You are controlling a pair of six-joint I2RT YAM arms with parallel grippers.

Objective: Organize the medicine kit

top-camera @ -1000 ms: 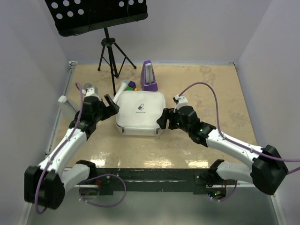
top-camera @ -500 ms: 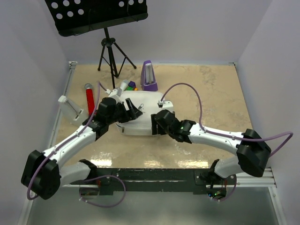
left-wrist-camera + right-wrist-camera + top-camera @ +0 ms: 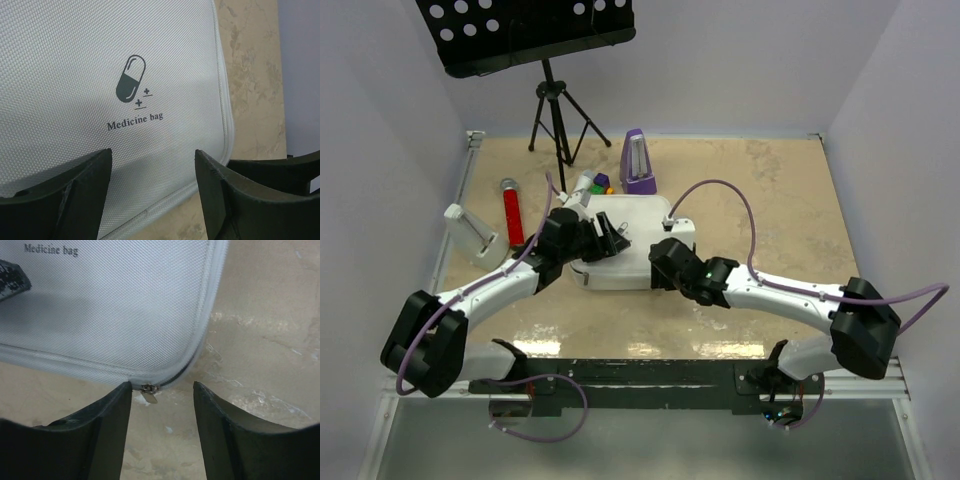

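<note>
At mid-desk, seen from above, the kit lies flat with its lid down. The left hand hangs over the lid's left part and the right hand is at its near right corner. Whether either touches the fabric cannot be told from up here. Behind the kit stand a purple metronome and a music stand. A red tube and a white block lie to the left, apart from it.

Left wrist view: two dark fingers stand apart, released and gripping nothing. The lid's pill logo and the words "Medicine bag" show beyond the gap.

Right wrist view: the fingers are likewise spread and empty. The zipper pull at the kit's corner sits just between their tips, seemingly untouched.
</note>
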